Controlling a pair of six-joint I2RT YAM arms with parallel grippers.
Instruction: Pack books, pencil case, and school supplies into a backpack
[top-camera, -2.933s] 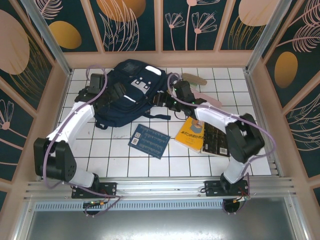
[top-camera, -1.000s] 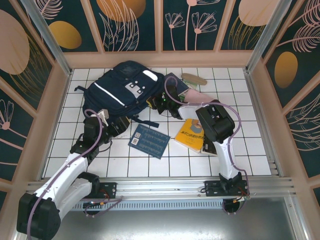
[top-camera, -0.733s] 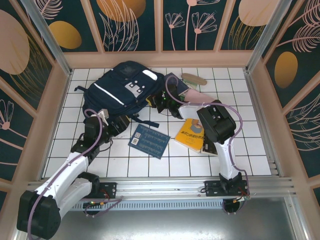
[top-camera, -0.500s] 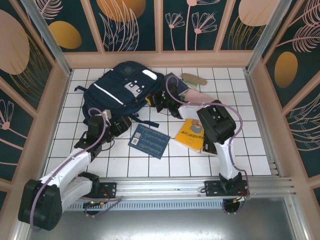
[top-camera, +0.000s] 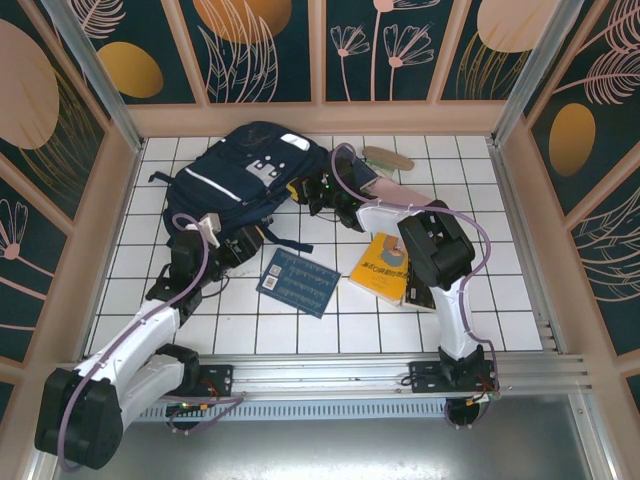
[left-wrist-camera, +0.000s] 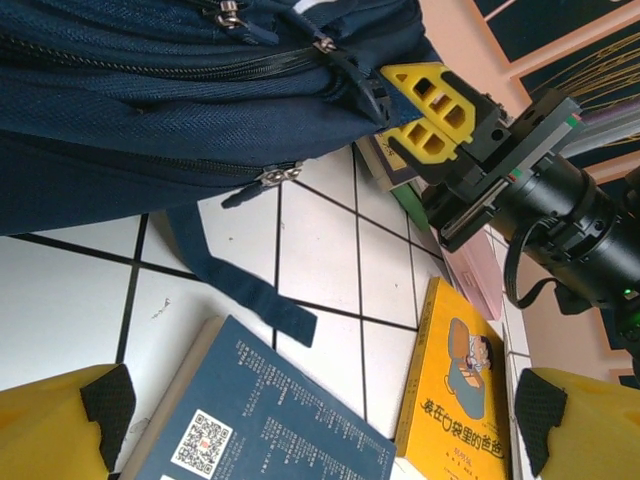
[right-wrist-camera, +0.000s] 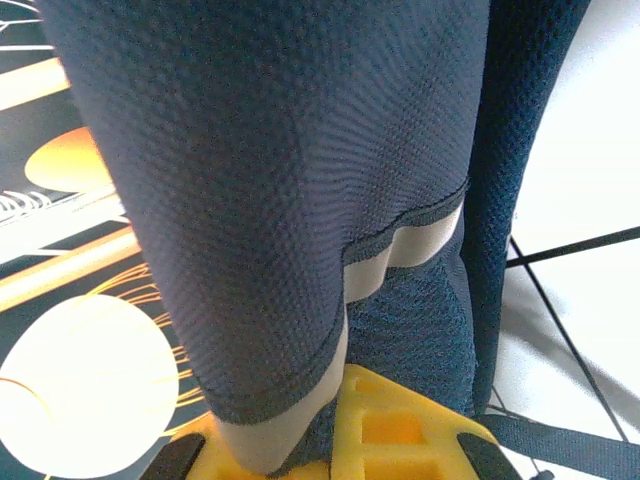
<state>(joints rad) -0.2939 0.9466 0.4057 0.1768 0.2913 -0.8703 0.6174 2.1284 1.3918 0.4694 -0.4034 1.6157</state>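
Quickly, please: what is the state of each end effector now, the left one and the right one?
Left end effector: open, holding nothing.
Right end effector: closed on the edge of the backpack.

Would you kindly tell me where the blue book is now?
In the top external view the blue book lies flat near the middle, just nearer than the backpack, with the yellow book on its right.
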